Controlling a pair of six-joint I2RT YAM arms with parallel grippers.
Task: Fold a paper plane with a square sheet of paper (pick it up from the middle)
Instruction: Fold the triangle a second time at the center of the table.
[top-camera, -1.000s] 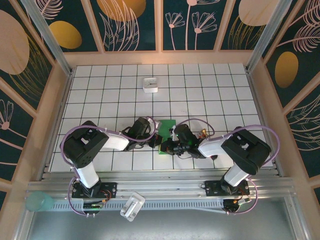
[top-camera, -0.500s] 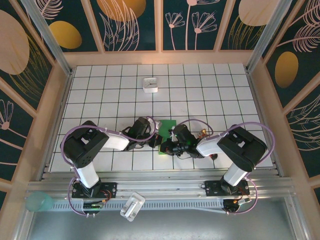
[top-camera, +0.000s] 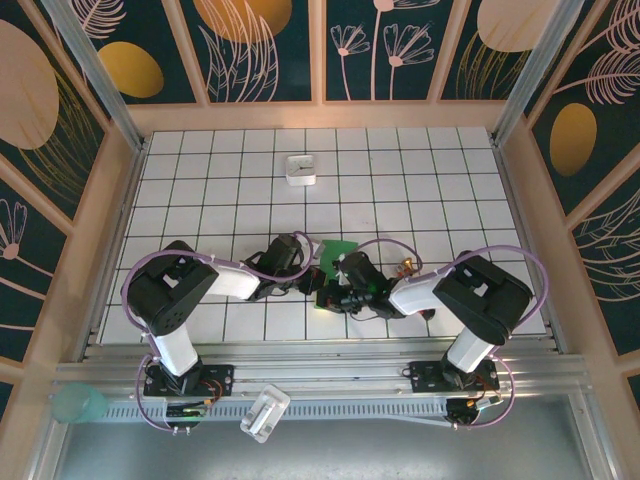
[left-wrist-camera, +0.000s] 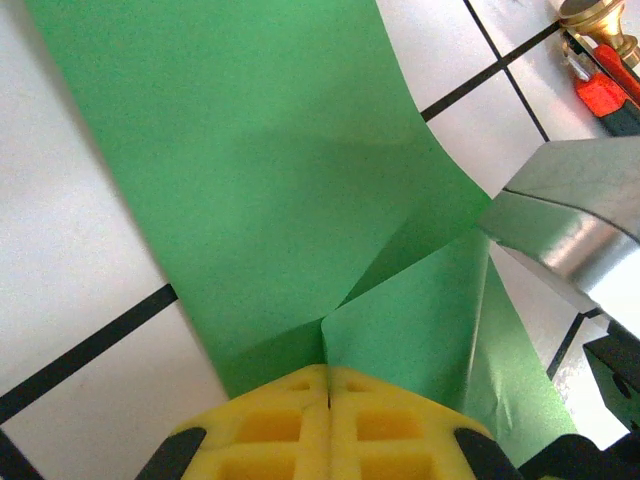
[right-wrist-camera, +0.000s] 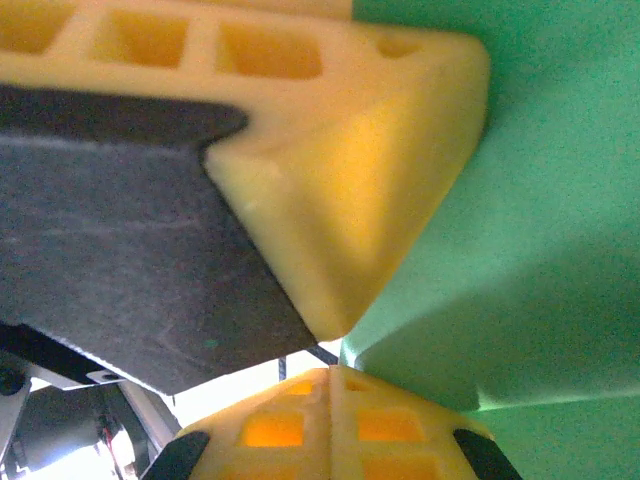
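Note:
The square sheet of paper (top-camera: 338, 250) is bright green and partly folded, its near part raised off the tiles between my two arms. In the left wrist view the paper (left-wrist-camera: 260, 170) fans out from my left gripper (left-wrist-camera: 328, 375), a crease running straight into the shut seam. From above, the left gripper (top-camera: 308, 281) comes in from the left. My right gripper (top-camera: 323, 297) is shut, tip to tip with a left finger (right-wrist-camera: 350, 200). In its own view the right gripper (right-wrist-camera: 335, 372) touches the paper (right-wrist-camera: 540, 250) at its edge.
A small white box (top-camera: 300, 170) stands at the back of the tiled floor. A red-and-black tool and a brass bell-like thing lie just right of the paper. Wooden walls (top-camera: 525, 215) fence the floor.
The right gripper has moved only slightly. The green sheet's far part still lies flat, and less green shows near the front.

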